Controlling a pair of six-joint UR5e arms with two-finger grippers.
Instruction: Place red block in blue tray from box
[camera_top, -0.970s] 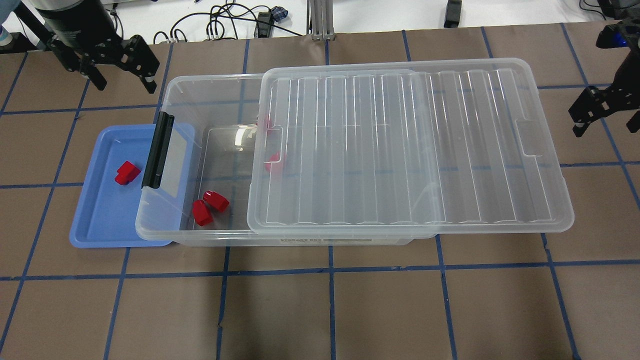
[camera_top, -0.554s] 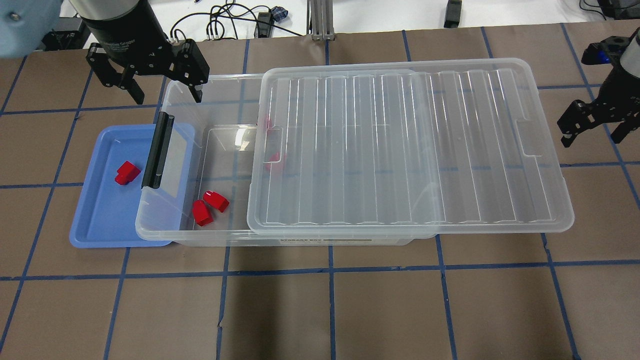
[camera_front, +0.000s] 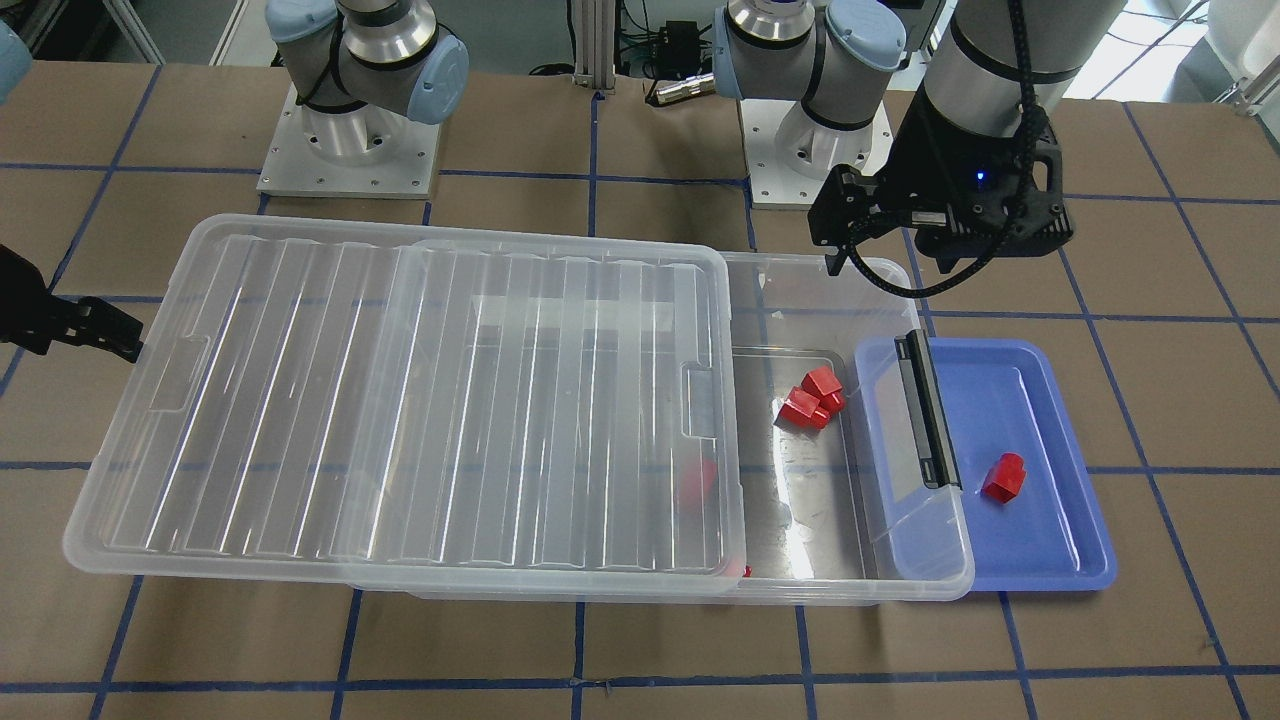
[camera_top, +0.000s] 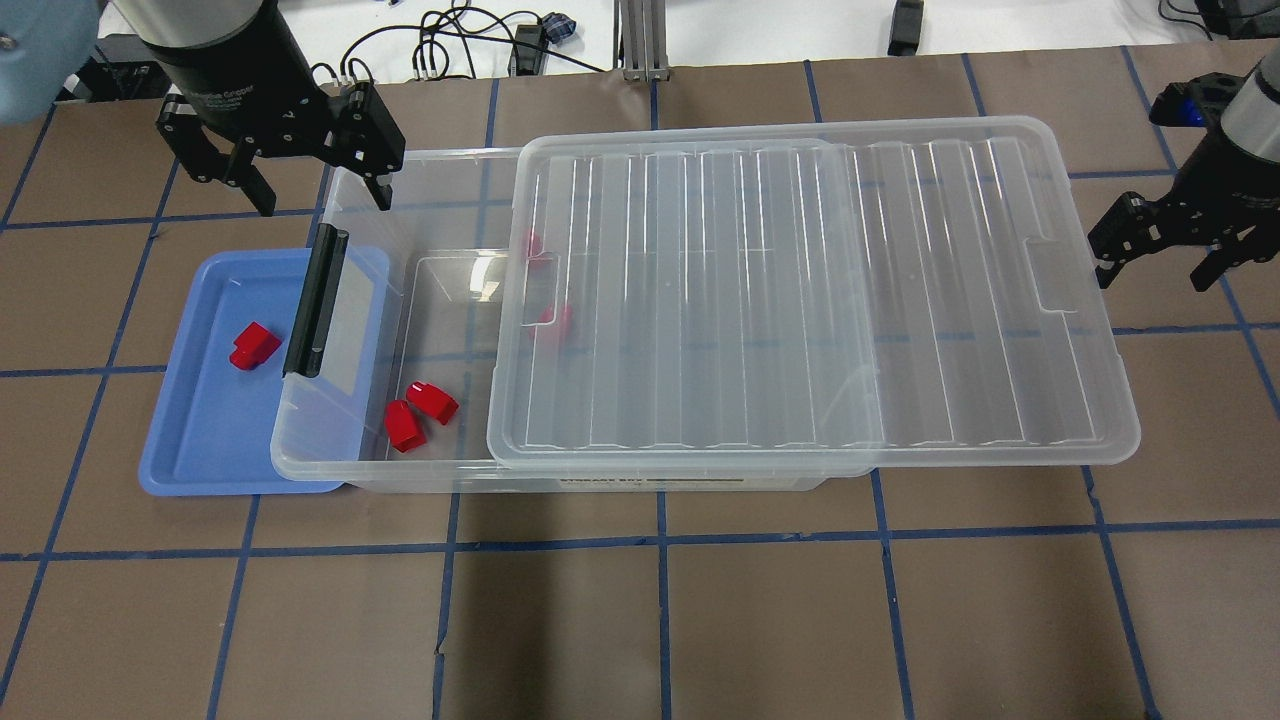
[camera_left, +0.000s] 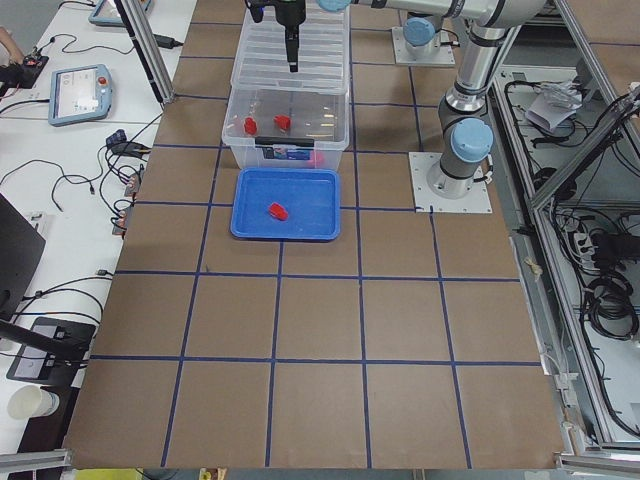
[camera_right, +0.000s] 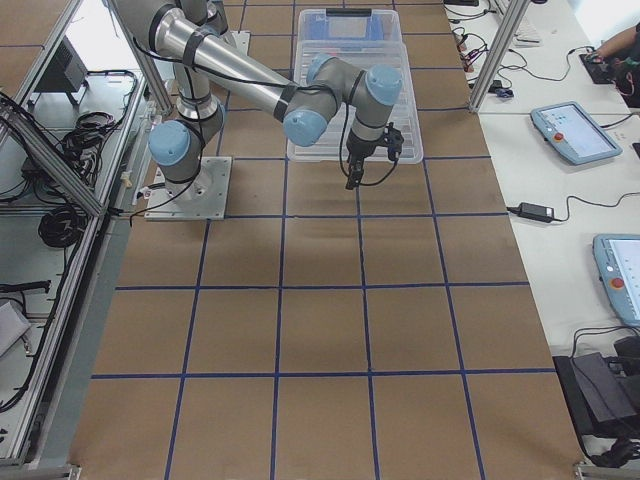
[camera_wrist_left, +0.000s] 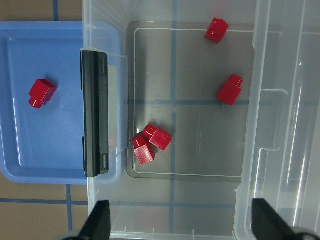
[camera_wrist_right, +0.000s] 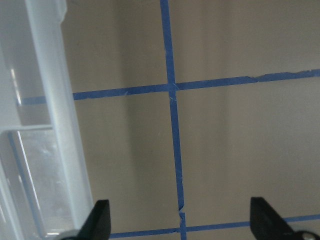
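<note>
Overhead, left end effector (camera_top: 325, 200) and right end effector (camera_top: 1150, 280) gape empty beside box (camera_top: 440, 156) edges.

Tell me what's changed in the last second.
The left end effector swung in toward the box's open end. The right end effector moved in to the lid's far end, and the lid slid slightly toward the tray. Nothing grasped; both stay open. The blocks, box and tray stayed put.

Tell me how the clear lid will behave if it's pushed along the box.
The lid probably slides easily: it lies loose, offset on the box rim, overhanging one end. It looks thin and ribbed, so it is likely light and somewhat flexible. Pushed outward, it might tip off that end.
</note>
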